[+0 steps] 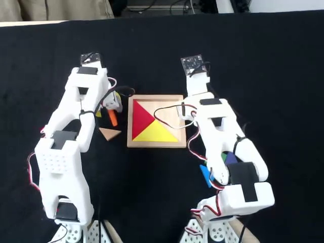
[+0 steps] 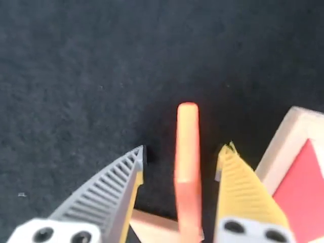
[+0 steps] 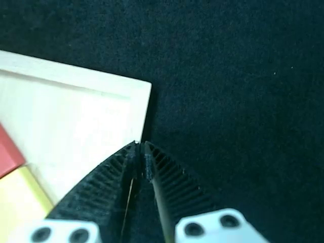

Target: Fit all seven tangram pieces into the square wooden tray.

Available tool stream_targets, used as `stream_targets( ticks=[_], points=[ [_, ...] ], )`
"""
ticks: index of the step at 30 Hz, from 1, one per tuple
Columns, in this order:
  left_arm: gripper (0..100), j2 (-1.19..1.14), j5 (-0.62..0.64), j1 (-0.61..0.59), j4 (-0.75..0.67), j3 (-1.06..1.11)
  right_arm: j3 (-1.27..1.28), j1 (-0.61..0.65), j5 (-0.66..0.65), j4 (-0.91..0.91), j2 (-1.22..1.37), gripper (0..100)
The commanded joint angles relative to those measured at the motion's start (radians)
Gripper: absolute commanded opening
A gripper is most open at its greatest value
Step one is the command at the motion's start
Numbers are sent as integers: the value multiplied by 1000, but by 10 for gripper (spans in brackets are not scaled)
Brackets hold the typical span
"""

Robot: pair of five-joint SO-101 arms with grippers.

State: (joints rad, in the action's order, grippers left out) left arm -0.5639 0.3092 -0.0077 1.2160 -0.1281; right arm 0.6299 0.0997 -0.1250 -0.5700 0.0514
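Note:
The square wooden tray (image 1: 156,145) lies mid-table with a red triangle (image 1: 140,119) and a yellow triangle (image 1: 156,133) inside. My left gripper (image 1: 111,108) stands just left of the tray, open, its grey and yellow fingers (image 2: 240,185) either side of an orange piece (image 2: 187,152) standing on edge. A tan triangle (image 1: 109,133) lies beside it. My right gripper (image 3: 140,147) is shut and empty at the tray's (image 3: 76,116) right rim, near the far corner. A blue piece (image 1: 205,174) lies by the right arm, with green and purple pieces (image 1: 227,158) partly hidden under it.
The black cloth covers the whole table. The tray's (image 2: 283,139) upper right half is bare wood. A red and black cable loops from the right arm (image 1: 223,131) over the tray. Open cloth lies beyond the tray and at both sides.

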Motion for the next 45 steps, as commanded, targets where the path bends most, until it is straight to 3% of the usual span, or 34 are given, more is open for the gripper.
stream_targets(
  ticks=[1, 19, 25, 33, 40, 45],
  points=[
    [235, 12, 2, 19, -6, -15, -5, -14, -2, 14, -45, 11],
    [226, 12, 35, 79, -11, -41, -5, -14, -2, 14, -45, 11],
    [101, 18, 38, 70, -5, -45, -7, -14, -2, 14, -45, 11],
    [113, 158, 38, 70, 98, -36, -10, -14, -2, 15, -45, 11],
    [112, 278, 37, 84, 38, 105, -10, -21, -2, 15, -51, 11],
    [112, 439, 37, 170, 110, 180, -24, -58, -25, 15, -54, 11]
  ],
)
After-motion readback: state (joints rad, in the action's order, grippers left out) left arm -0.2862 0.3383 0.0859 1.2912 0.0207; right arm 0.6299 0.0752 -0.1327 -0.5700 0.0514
